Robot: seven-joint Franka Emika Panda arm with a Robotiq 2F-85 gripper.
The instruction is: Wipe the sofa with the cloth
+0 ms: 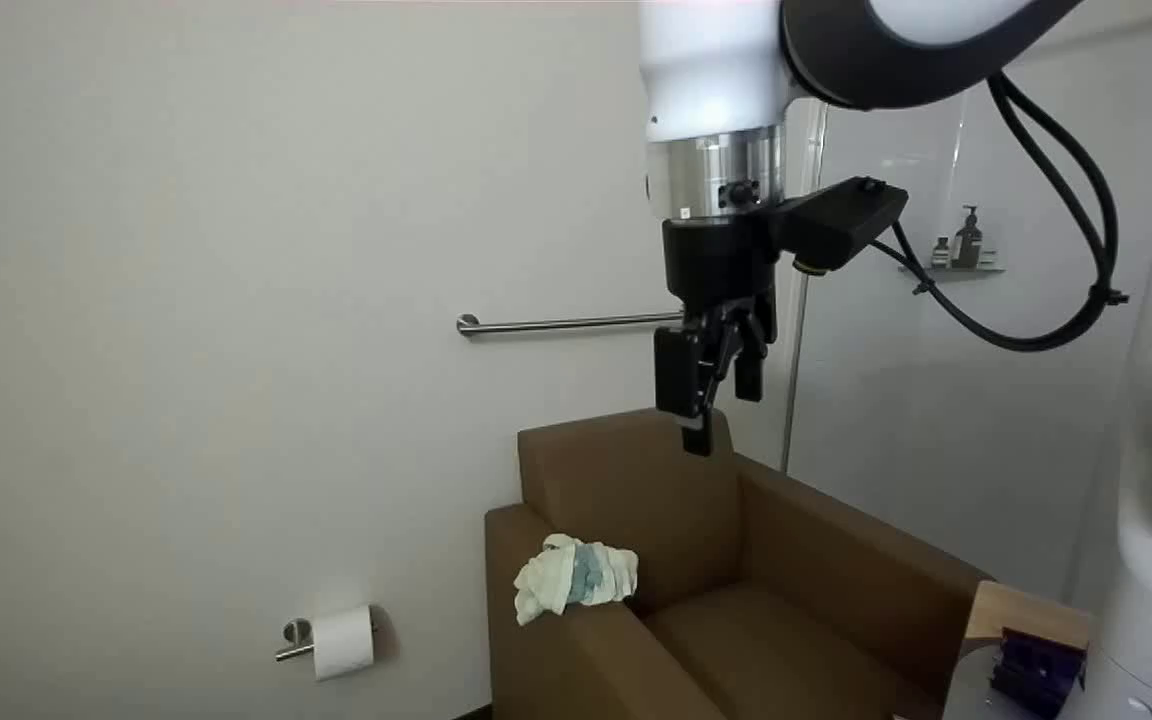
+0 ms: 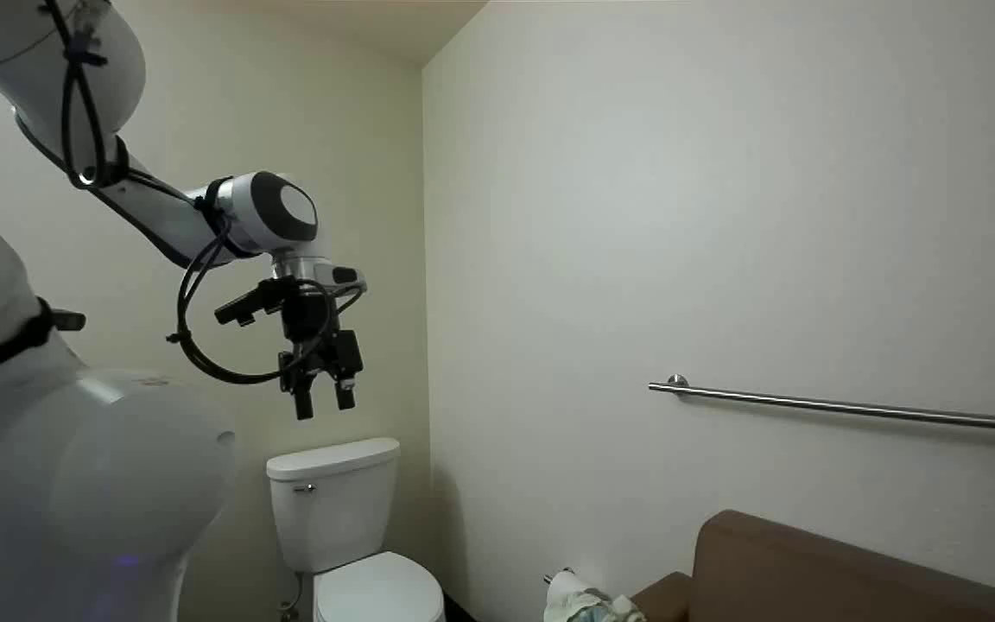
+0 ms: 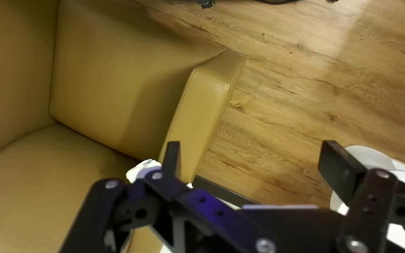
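Jaws up close in wrist view, spread wide, hanging high & well apart from cloth (image 1: 581,576). Cloth whitish w/ blue-green patch, bunched atop arm of brown sofa (image 1: 736,630), nr backrest, same side as TP roll (image 1: 344,643).

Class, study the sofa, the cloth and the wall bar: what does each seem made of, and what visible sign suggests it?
Sofa: leather, vinyl or tight fabric, unclear which; smooth, faint sheen, seam lines. Cloth: apparently soft textile, matte, judging by its crumpled folds. Wall bar: probably satin metal, given its silvery gleam.
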